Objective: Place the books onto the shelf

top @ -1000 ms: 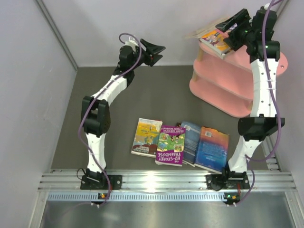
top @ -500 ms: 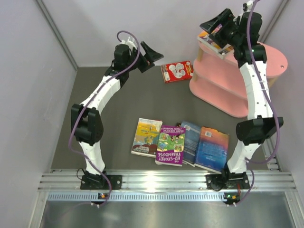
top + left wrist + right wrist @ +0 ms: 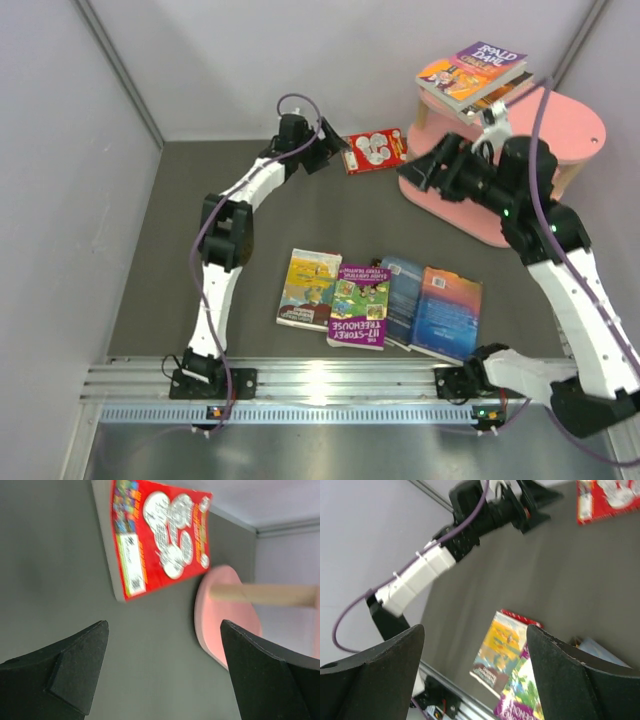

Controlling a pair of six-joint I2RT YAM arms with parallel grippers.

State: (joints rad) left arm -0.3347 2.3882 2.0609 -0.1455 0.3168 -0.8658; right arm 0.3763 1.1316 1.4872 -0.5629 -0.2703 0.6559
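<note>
**One red book to lift from beside the shelf**

Five books lie on the table (image 3: 250, 230), and the left claw (image 3: 335, 150) is lined up on the far one, the red book (image 3: 373, 150), which lies flat just beside the bottom board of the pink shelf (image 3: 575, 125). In the left wrist view the claw (image 3: 164, 625) is spread wide and empty, the red book (image 3: 160, 535) ahead of it with its pale page edge facing the fingers.

A book lying flat gives little to pinch. The likely best move is to come in low, work one finger under that near edge and close across the thickness, not the cover. Keep the outer finger off the shelf board (image 3: 220, 615), which is close.

The right claw (image 3: 418, 170) hangs released and empty near the shelf's left end, so the lift should rise clear of that arm.

The Roald Dahl book (image 3: 478, 68) already rests on the top board. The yellow book (image 3: 310, 288), Treehouse book (image 3: 358, 305) and two blue books (image 3: 430, 308) wait near the bases.
</note>
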